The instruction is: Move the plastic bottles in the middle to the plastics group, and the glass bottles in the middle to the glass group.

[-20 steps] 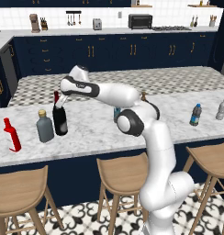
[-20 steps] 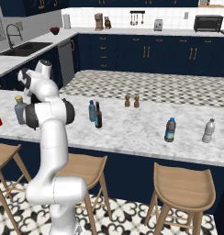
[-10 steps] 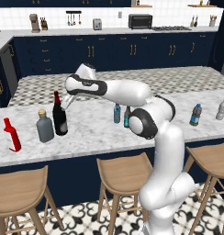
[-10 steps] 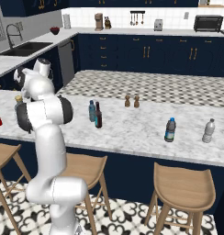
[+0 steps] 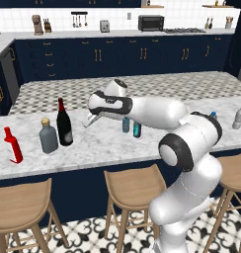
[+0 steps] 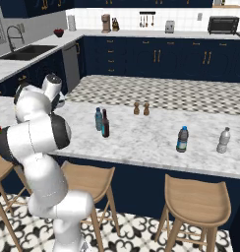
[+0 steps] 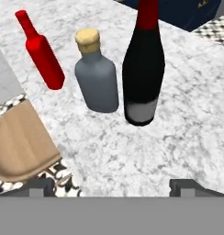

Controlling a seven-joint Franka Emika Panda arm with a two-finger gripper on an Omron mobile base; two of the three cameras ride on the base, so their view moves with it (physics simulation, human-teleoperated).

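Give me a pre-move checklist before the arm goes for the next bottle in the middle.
1. Gripper open and holding nothing: ok.
2. Wine bottle upright beside the grey bottle and red bottle: ok.
3. Gripper apart from the wine bottle, on its right in the left base view: ok.
4. Pale-blue bottle and brown-necked bottle upright in the middle, not yet moved: ok.
5. Water bottles at the far end upright with bare counter beside them: ok.
6. Gap between the two middle bottles wide enough for a finger: cannot tell.
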